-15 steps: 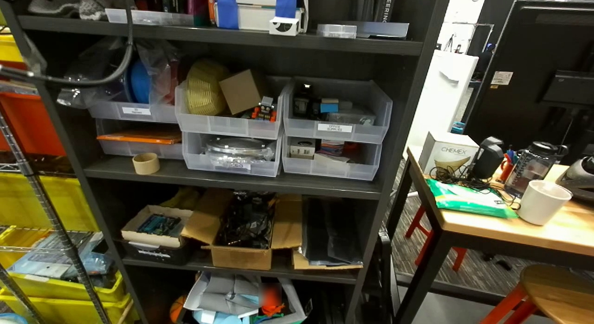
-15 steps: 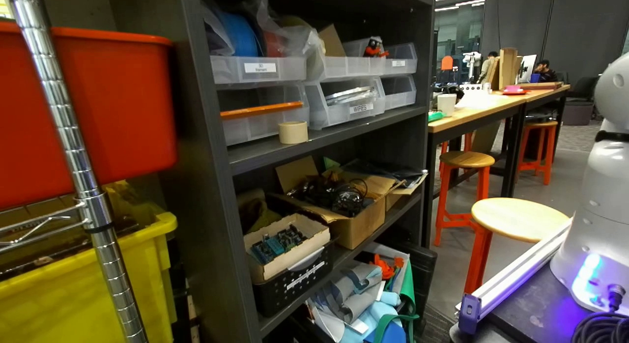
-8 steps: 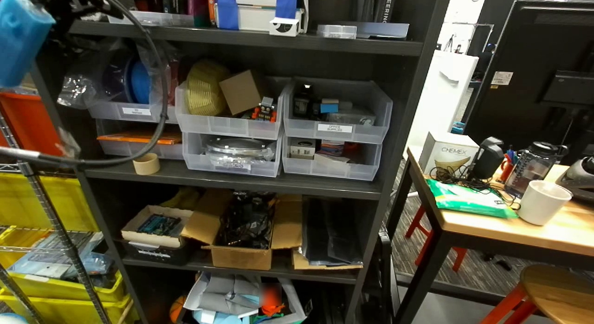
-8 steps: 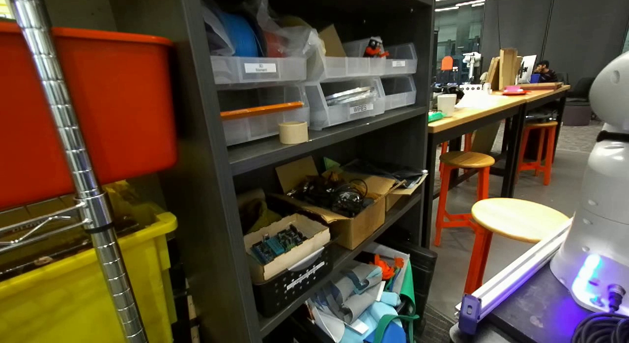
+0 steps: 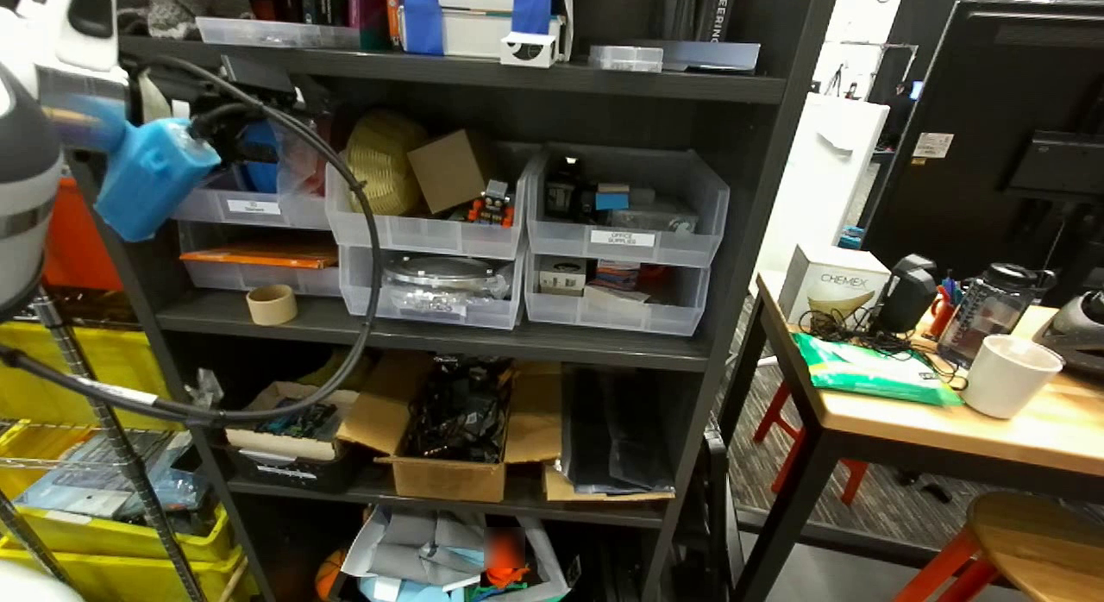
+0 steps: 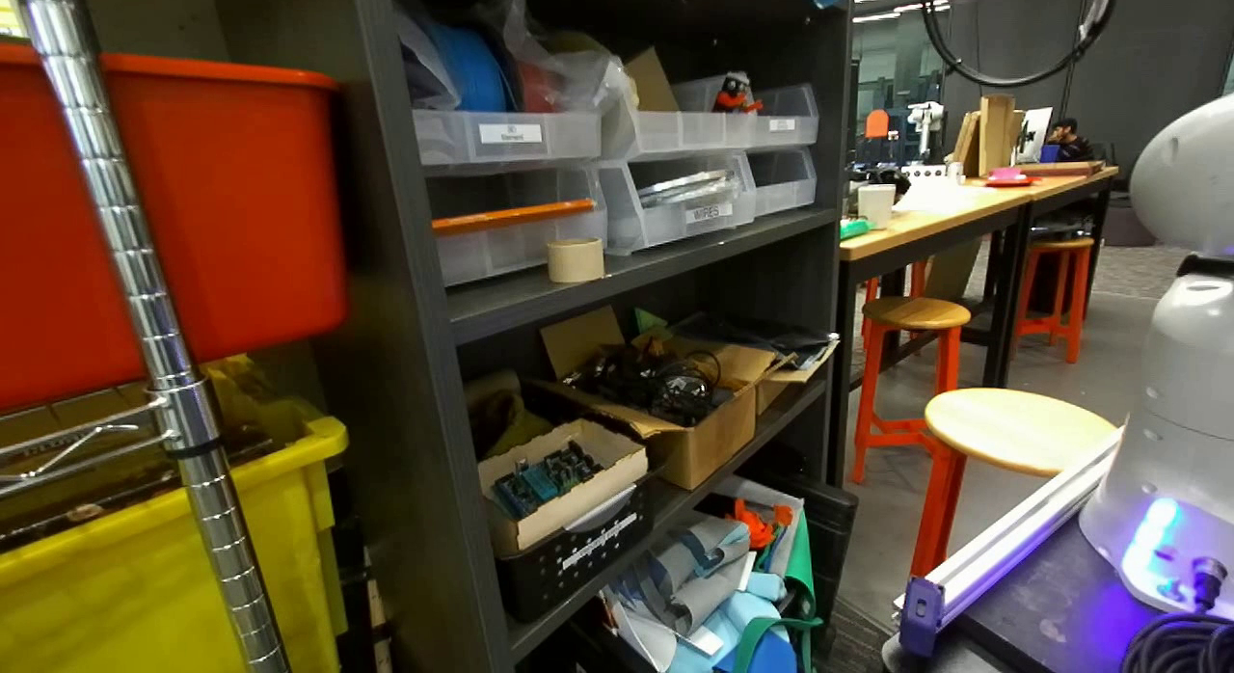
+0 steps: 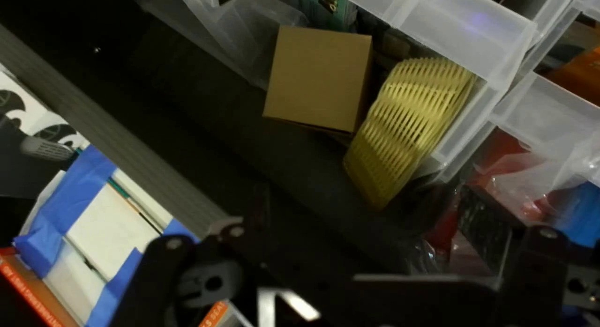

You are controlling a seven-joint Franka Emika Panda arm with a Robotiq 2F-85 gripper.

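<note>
Wrist view: yellow basket [image 7: 412, 125] ahead of the gripper [image 7: 375, 219], seen across the gap between its fingertips and apart from them. Tipped onto its side in a clear bin [image 7: 464, 32], probably for lack of room to lie flat beside the cardboard box [image 7: 318, 78]. Fingers [image 7: 539, 261] spread wide, gripping nothing. Past the basket from the fingers, that box at a slant, perhaps propped on hidden contents. Close by the finger on this view's right, plastic bag [image 7: 525, 177] over a blue spool [image 7: 583, 214], likely wrapped to keep dust away; cannot tell whether touching that finger. Left of the fingers there, but on the next shelf up, blue-taped books [image 7: 112, 210], apparently strapped to stay shut.

In an exterior view, below the fingers, roll of tape [image 5: 272, 305] resting on its flat end, presumably to prevent rolling. Lower again, open carton [image 5: 450, 479] of cables [image 5: 457, 412], flaps folded out, seemingly for easy reach. Well apart from the fingers, white mug [image 5: 1009, 382] on a wooden table [image 5: 888, 418].
</note>
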